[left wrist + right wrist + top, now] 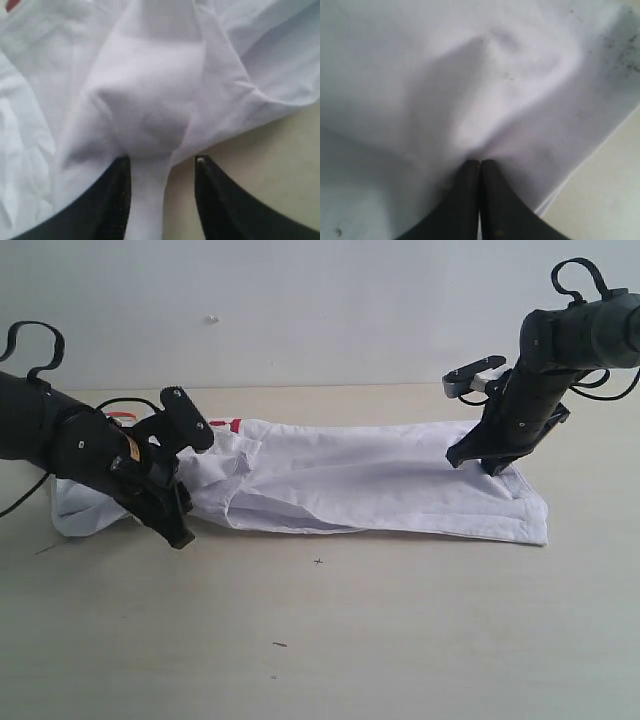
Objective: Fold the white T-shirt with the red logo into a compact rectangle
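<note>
The table (400,640) is pale and bare in front. On it the T-shirt (380,490) lies as a long, rumpled white band running across the middle from left to right, its right end flat and its left end bunched. The left gripper (176,515) is low over the bunched left end, and the right gripper (482,460) comes down on the right end near the far edge. The left gripper's jaws stand partly apart: a ridge of cloth runs between them against one finger (112,200), with bare table showing before the other. The right gripper's jaws are pressed together at a pucker of cloth that looks pinched. Only a sliver of the logo (235,425) shows red at the shirt's far edge.
</note>
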You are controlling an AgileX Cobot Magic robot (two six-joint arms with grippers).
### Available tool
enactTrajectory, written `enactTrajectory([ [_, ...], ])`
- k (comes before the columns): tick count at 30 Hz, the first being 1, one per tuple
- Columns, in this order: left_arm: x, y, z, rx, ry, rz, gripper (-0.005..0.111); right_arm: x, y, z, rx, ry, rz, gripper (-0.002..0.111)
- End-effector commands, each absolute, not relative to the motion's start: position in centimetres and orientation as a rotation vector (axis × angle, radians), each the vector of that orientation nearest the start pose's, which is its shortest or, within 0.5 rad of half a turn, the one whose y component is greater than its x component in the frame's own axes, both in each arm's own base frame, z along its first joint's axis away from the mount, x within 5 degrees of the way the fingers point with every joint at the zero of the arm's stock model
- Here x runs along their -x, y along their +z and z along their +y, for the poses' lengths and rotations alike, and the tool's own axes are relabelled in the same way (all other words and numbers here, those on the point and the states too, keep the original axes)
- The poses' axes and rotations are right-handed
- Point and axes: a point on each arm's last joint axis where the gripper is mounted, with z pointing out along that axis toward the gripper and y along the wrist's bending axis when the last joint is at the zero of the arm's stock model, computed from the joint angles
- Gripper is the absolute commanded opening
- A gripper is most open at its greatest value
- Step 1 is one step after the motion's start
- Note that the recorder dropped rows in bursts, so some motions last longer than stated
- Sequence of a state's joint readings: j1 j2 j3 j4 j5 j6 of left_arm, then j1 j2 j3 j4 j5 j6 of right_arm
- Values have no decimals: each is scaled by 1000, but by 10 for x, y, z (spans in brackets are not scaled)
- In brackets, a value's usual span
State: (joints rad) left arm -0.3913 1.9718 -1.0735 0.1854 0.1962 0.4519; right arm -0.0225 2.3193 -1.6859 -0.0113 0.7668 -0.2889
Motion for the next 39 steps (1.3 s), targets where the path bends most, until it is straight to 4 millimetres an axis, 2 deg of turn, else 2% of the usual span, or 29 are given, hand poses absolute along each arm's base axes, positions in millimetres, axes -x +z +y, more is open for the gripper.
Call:
enactTrajectory([
  [1,-365,148,-145,-1238,167,2167,42,-464,97,-10,390,-41,2906,0],
  [10,-388,159,-153,-1193,176,2025,42,-464,97,-10,390,-41,2904,0],
  [14,-393,170,-154,-1111,152,2058,42,-465,97,-10,389,-42,2898,0],
  [17,-389,184,-156,-1068,143,2133,42,-465,97,-10,406,-44,2896,0],
  [21,-371,191,-161,-1164,174,2256,42,-465,97,-10,409,-45,2895,0],
  [24,-353,185,-170,-1385,152,2306,42,-465,97,-10,409,-45,2895,0],
  [25,-350,183,-174,-1405,108,2302,42,-465,97,-10,409,-45,2895,0],
  [28,-344,177,-186,-1376,32,2254,42,-464,97,-11,417,-52,2900,0],
  [34,-347,148,-187,-1378,67,2216,42,-464,97,-9,398,-22,2900,0],
  [39,-358,132,-192,-1334,74,2143,53,-465,97,-9,398,-23,2898,0],
])
